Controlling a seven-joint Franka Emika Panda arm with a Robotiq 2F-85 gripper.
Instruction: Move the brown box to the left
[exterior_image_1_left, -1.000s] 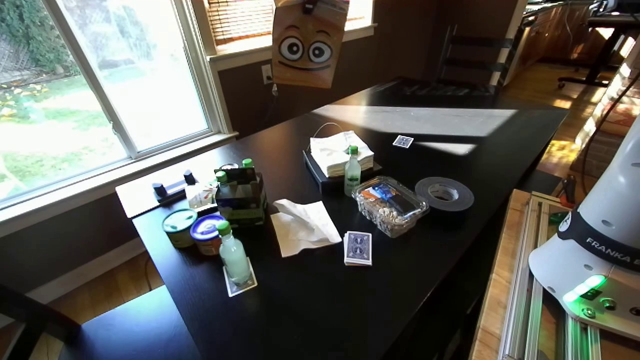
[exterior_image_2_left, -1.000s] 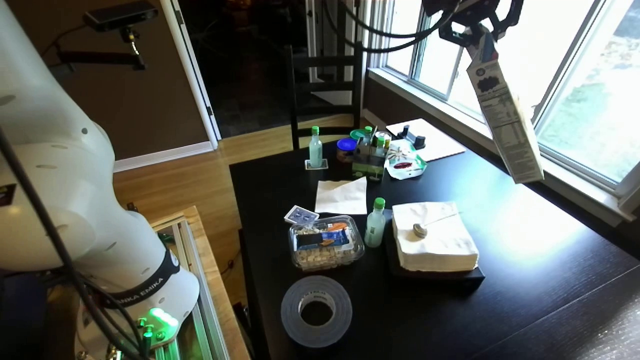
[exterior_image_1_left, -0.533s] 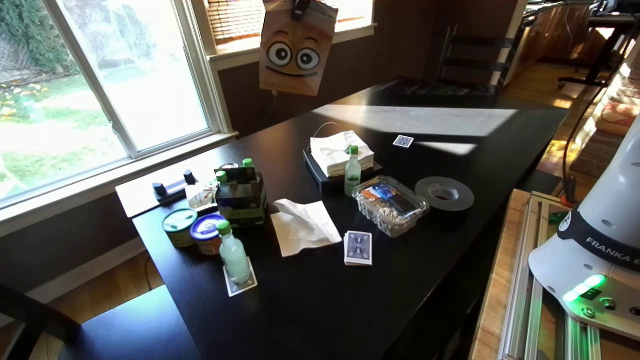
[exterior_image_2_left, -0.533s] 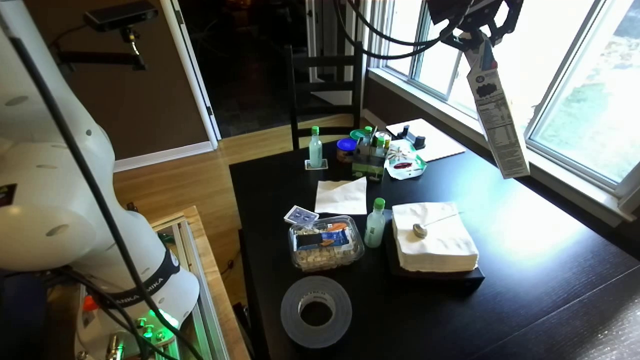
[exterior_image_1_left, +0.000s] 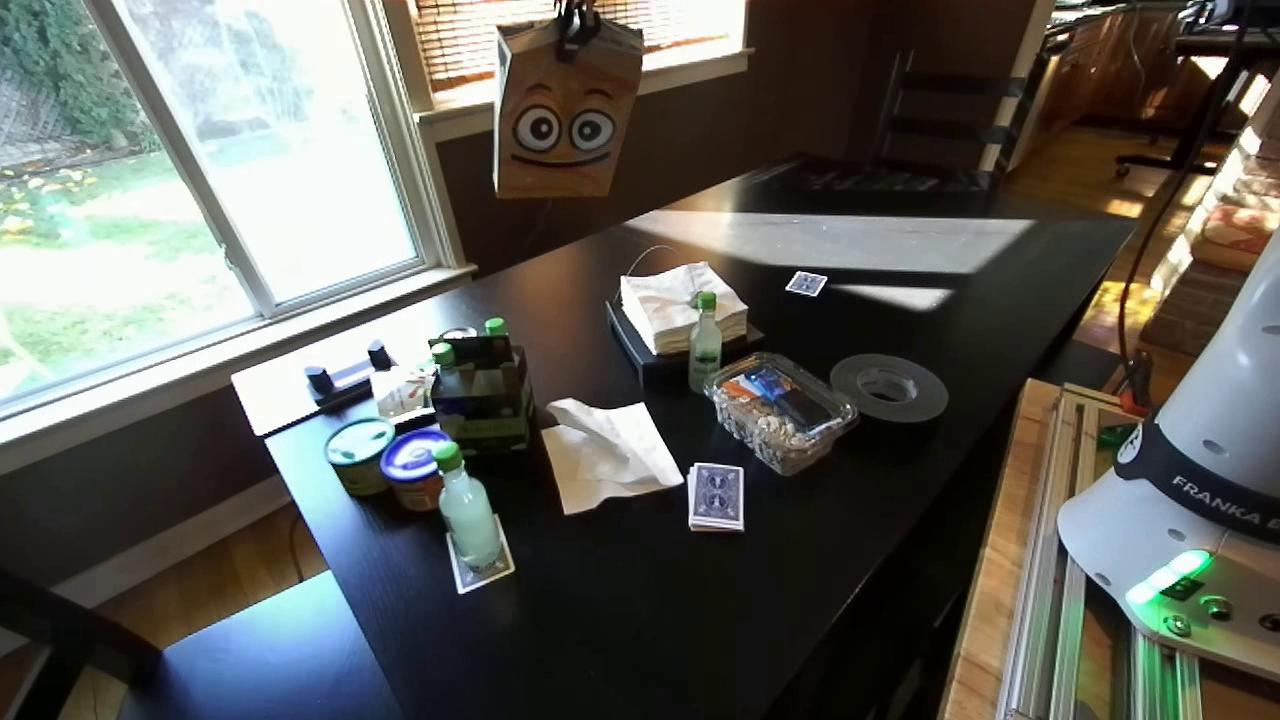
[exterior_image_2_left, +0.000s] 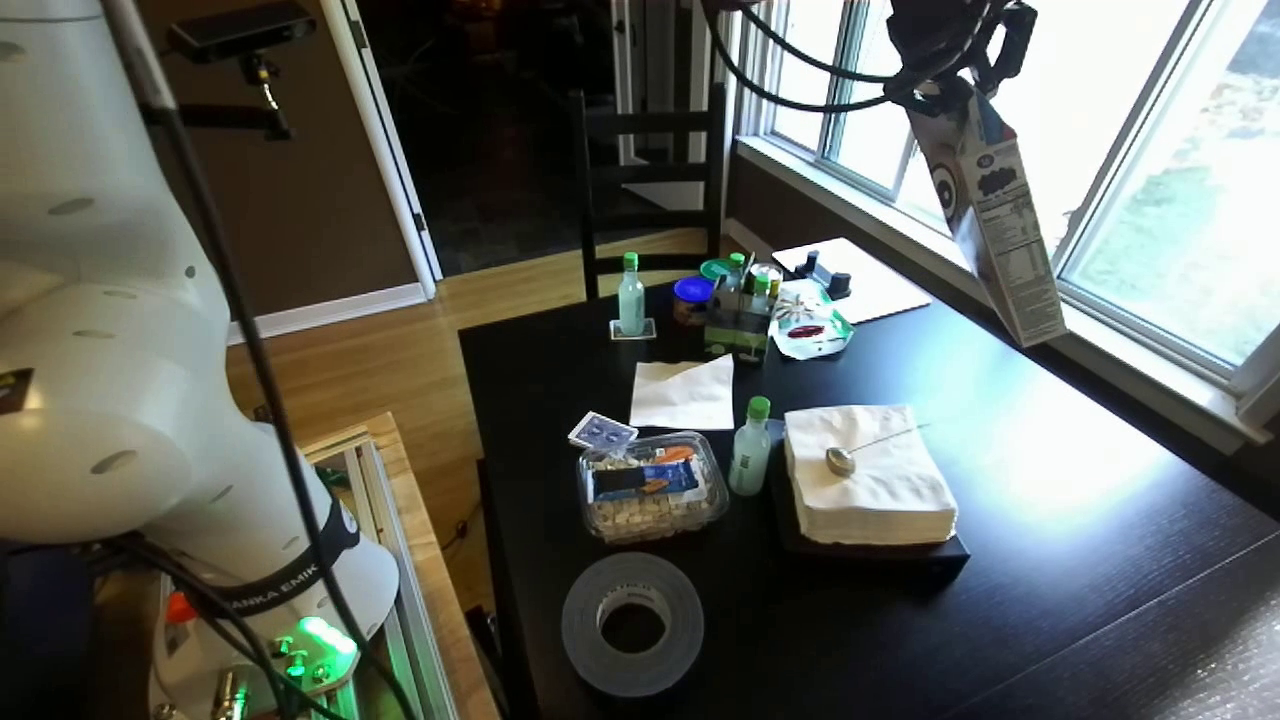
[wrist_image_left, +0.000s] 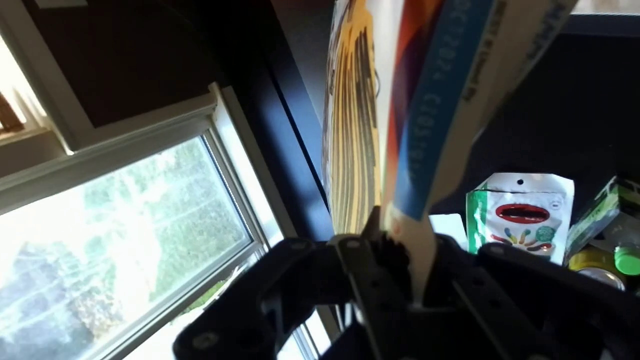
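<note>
The brown box (exterior_image_1_left: 567, 110), printed with a smiling cartoon face, is seen at the upper middle of the frame in an exterior view; its lower edge is set against the dark wall (exterior_image_1_left: 810, 100), above the far edge of the table (exterior_image_1_left: 620, 610) in the picture. It is grasped at its top by the gripper (exterior_image_2_left: 943, 98), seen at the upper right of the frame in an exterior view, where the box is hung aslant with its foot towards the right. In the wrist view, lower middle, the jaws are found clenched on it.

Tabletop, exterior view: a stack of white napkins (exterior_image_2_left: 880, 490), right of the lower middle, is seated in a dark holder (exterior_image_2_left: 905, 563), with a round metal weight (exterior_image_2_left: 840, 461) laid on top. A green-capped bottle (exterior_image_2_left: 750, 450) is stood upright just beside the stack. Left of it a clear plastic container (exterior_image_2_left: 650, 515) is placed. A roll of grey duct tape (exterior_image_2_left: 633, 677) is laid flat, lower middle. In an exterior view, a creased white sheet (exterior_image_1_left: 605, 465) and a deck of playing cards (exterior_image_1_left: 717, 496) are placed near the centre.
</note>
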